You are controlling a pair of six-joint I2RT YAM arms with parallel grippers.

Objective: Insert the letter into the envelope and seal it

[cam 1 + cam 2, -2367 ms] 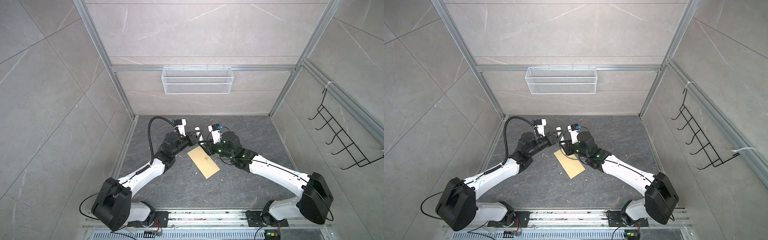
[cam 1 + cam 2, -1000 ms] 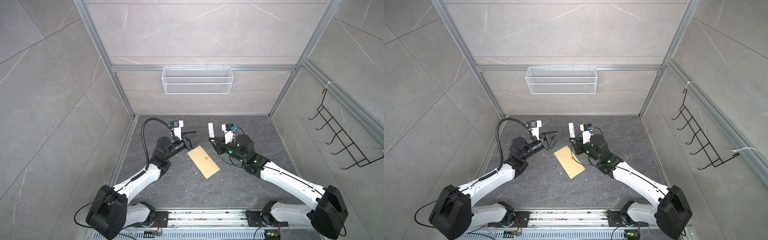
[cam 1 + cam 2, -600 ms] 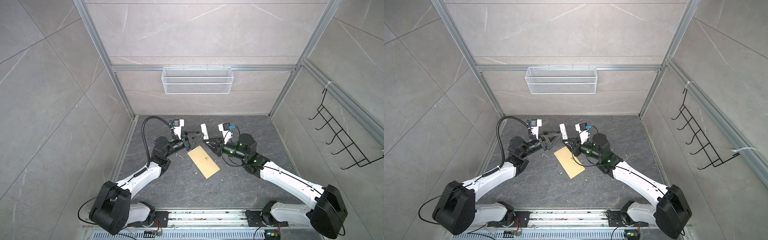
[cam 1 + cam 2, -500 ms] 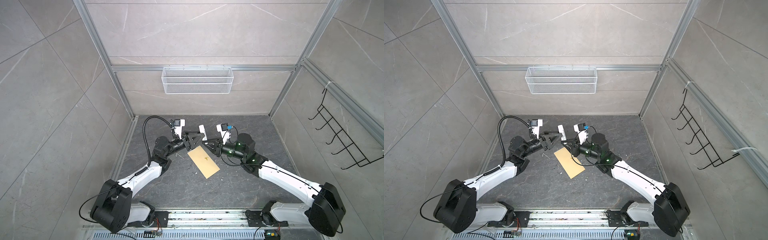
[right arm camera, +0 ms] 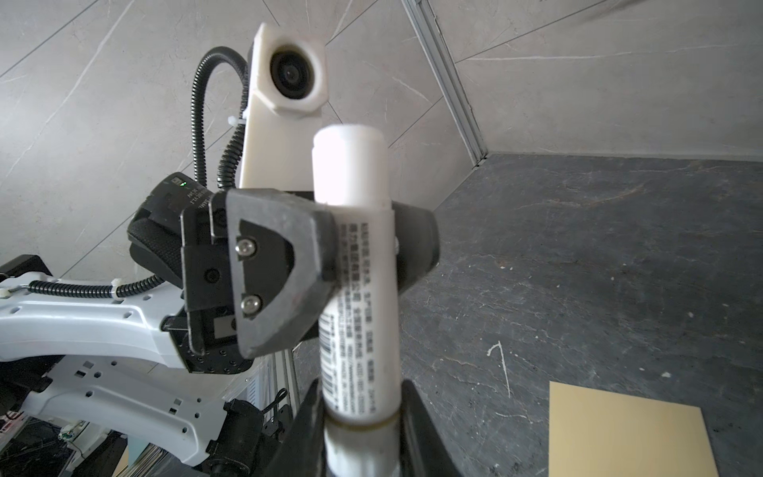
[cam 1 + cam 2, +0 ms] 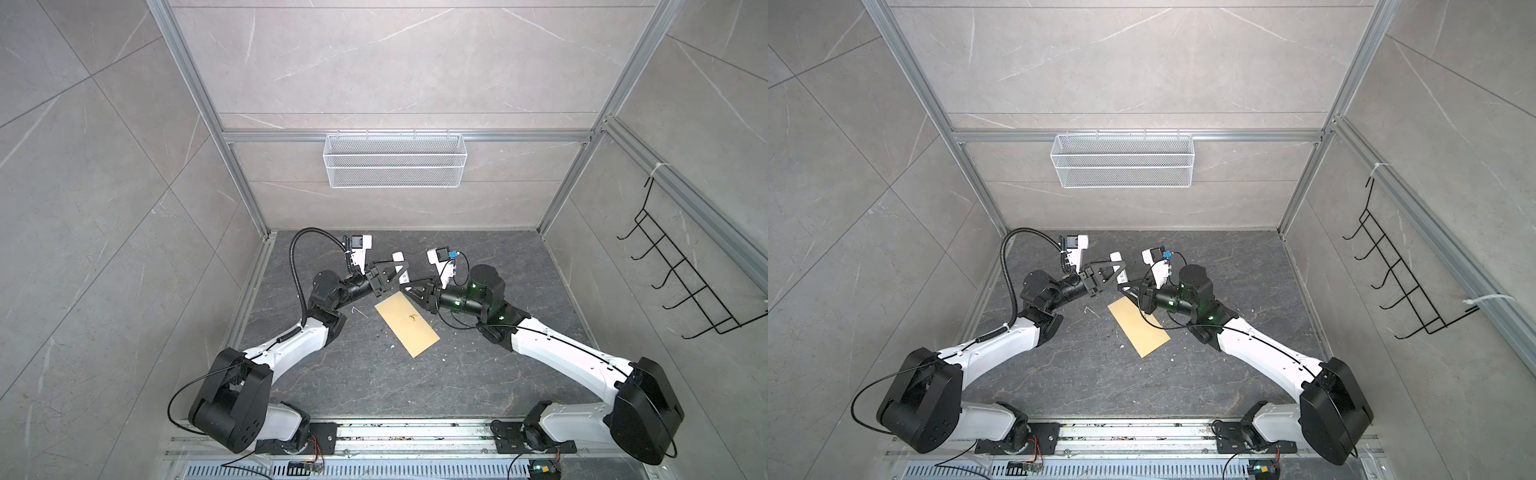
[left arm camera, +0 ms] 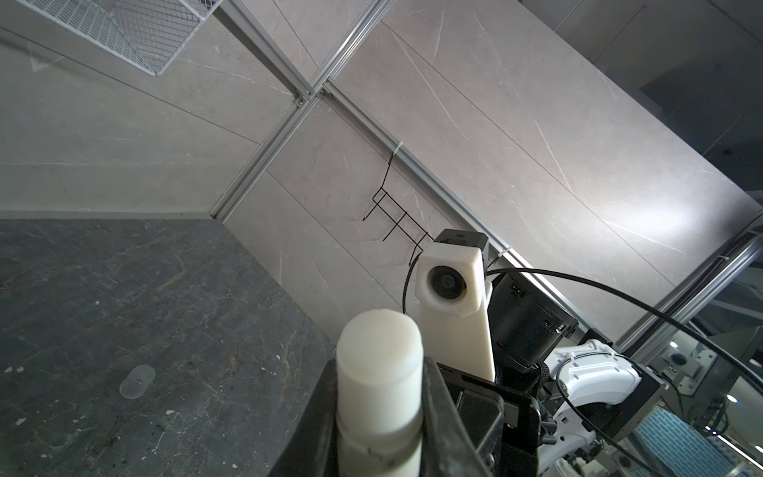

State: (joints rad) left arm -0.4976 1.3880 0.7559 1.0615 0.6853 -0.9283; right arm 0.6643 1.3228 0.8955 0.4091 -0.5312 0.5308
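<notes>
Envelope [image 6: 407, 324] lies flat on the dark surface [image 6: 374, 382] in both top views, with no letter showing, so it is presumably inside. Beyond the envelope's far corner, left gripper [image 6: 397, 272] and right gripper [image 6: 406, 286] meet on a glue stick [image 6: 400, 257]. Left wrist view: left jaws clamp the stick. Right wrist view: right jaws grip its base beside the envelope. Sealing looks not yet done.

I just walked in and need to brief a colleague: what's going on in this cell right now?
Both arms are handling a white glue stick, held up off the table. The right gripper holds its lower end, and the left gripper is clamped around it higher up. The yellow-tan envelope lies flat on the table, touched by neither gripper. No letter is visible.
</notes>
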